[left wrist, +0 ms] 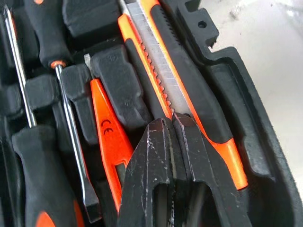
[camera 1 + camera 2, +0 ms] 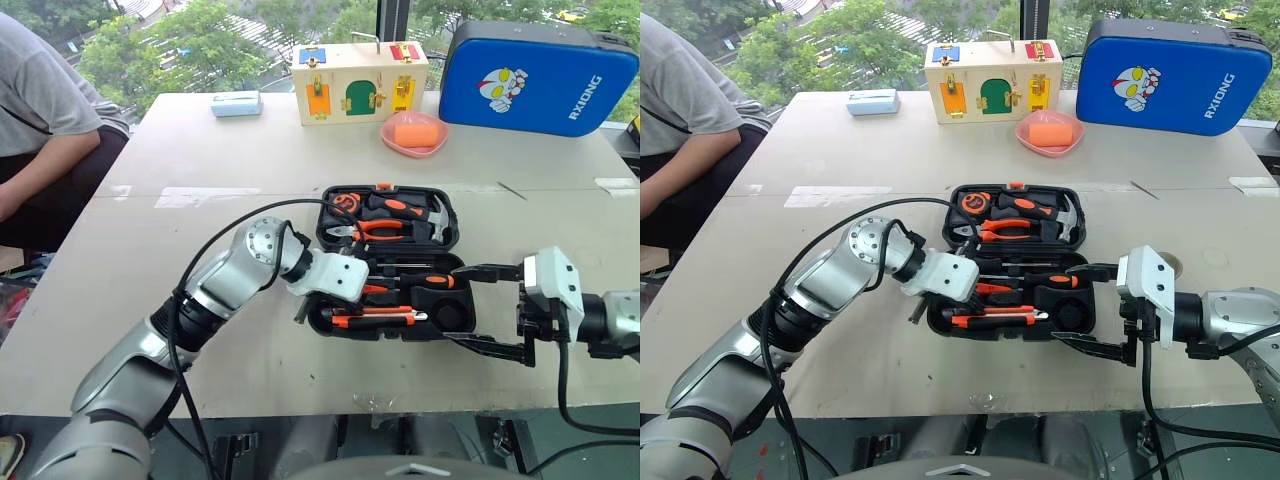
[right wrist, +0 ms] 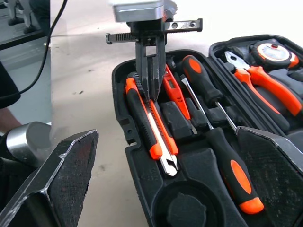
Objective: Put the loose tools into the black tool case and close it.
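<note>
The black tool case [image 2: 322, 232] lies open on the table. Its near half holds the utility knife [image 3: 156, 127], two screwdrivers [image 3: 204, 92] [image 3: 232, 168], the orange tester pen [image 1: 106, 132] and an empty round recess. My left gripper [image 3: 150, 97] is shut, and its joined tips [image 1: 171, 122] point down onto the knife's blade slider, holding nothing. My right gripper [image 2: 450, 306] stands wide open at the right end of the near half, with its fingers [image 2: 492, 272] spread around that end of the case.
The far half of the case holds a hammer [image 2: 425, 212], pliers [image 2: 375, 230] and a tape measure [image 2: 345, 203]. At the back stand a blue cartoon-print case [image 2: 538, 75], a wooden latch box [image 2: 360, 82], a pink dish [image 2: 413, 133] and a pale blue box [image 2: 237, 103]. A person [image 2: 40, 110] sits at the left.
</note>
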